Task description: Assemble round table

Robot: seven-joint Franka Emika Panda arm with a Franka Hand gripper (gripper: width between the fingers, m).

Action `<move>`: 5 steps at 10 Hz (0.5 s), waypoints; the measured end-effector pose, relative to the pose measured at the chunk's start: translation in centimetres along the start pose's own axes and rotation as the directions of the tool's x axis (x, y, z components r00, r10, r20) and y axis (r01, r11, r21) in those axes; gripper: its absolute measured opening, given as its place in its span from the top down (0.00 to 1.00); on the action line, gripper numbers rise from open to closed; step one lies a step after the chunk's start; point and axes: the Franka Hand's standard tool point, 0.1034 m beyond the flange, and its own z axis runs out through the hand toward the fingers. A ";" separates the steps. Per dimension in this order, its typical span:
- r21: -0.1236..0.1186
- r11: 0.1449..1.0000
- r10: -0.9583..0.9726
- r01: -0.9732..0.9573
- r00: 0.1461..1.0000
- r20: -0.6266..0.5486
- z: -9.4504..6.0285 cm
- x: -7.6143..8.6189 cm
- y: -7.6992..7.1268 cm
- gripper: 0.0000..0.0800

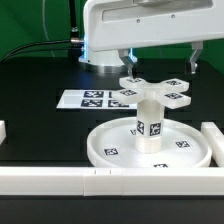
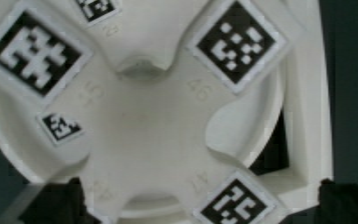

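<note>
Black tabletop. Round white disc with raised rim sits low centre in the exterior view, tags on its floor. Short thick cylinder stands upright at the disc's middle, tags on its side. Flat cross-shaped piece rests on top of the cylinder, arms spread level, a tag on each arm.

Arm's jaws hang just above the cross, toward its 11 o'clock arm; fingers spread wide, nothing between them. Whether a fingertip touches the cross cannot be told.

Marker board lies flat at the disc's 11 o'clock, close behind it. Long white border bars run along 6 o'clock and 3 o'clock of the disc.

Wrist view: cross fills the frame at close range, tags on its arms; dark fingertips at the frame's edge, apart.
</note>
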 end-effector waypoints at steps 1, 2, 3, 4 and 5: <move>-0.007 0.995 -0.096 0.096 0.995 0.014 0.0 0.1 -0.1 0.19; -0.006 0.987 -0.159 0.159 0.987 0.012 0.0 0.2 0.1 0.19; -0.006 0.982 -0.190 0.190 0.982 0.014 0.0 0.1 0.1 0.19; -0.006 0.963 -0.271 0.271 0.963 0.015 0.0 0.1 0.2 0.19; -0.005 0.943 -0.333 0.333 0.943 0.015 0.1 0.1 0.2 0.19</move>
